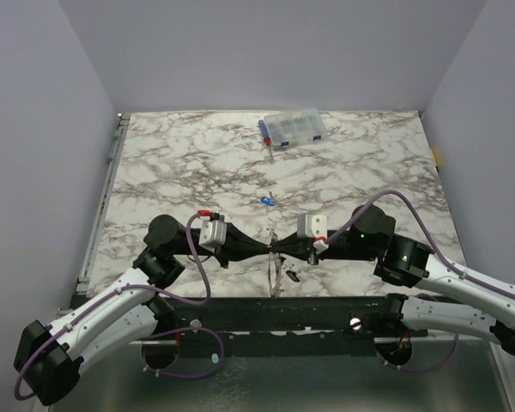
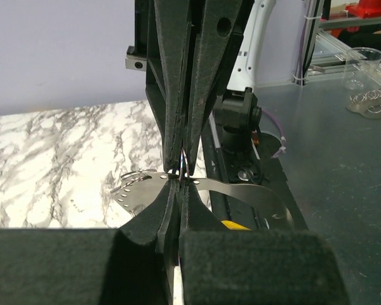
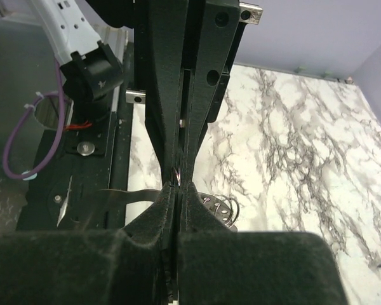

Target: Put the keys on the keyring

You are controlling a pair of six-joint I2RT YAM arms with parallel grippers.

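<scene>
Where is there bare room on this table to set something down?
The table is bare at far left, between the left arm and the back edge, and at right, between the clear box and the right arm. It is crowded near centre, where the left gripper and right gripper meet at the keyring; a blue key lies just beyond.

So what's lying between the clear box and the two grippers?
A small blue key, lying on the marble table. The top view shows it.

We've got matt, hard fingers (image 2: 241, 267), a shiny metal keyring (image 2: 241, 189), smooth marble-look tabletop (image 1: 172, 163), clear plastic box (image 1: 293, 127) at twelve o'clock.
</scene>
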